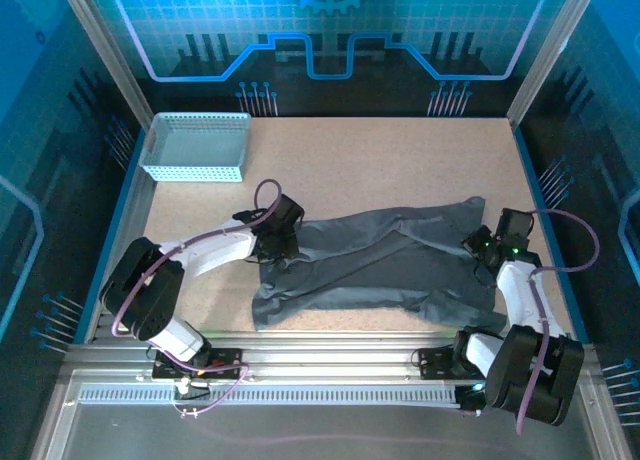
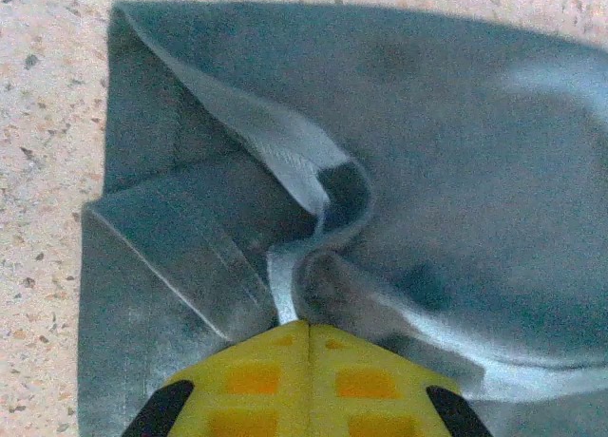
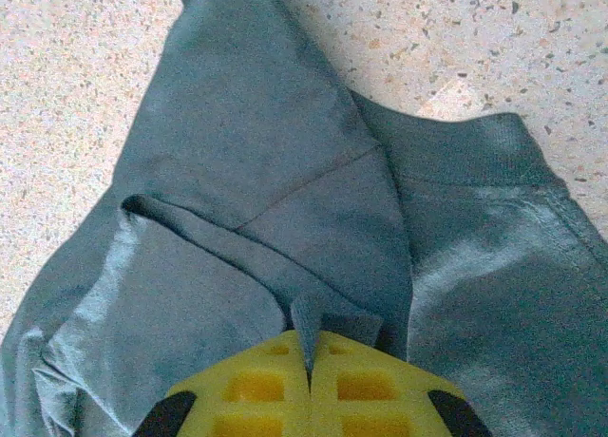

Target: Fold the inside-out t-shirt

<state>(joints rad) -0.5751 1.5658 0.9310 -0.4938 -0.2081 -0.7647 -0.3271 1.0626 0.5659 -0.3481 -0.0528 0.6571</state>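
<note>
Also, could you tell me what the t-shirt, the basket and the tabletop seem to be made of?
T-shirt: soft matte knit cloth, probably cotton; it folds limply, with stitched hems. Basket: likely rigid plastic, light blue, perforated walls. Tabletop: matte speckled beige, perhaps pressed chipboard.

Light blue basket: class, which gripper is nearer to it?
Left. The left gripper pinches the t-shirt close by the basket's near right corner; the right gripper pinches its far end.
</note>
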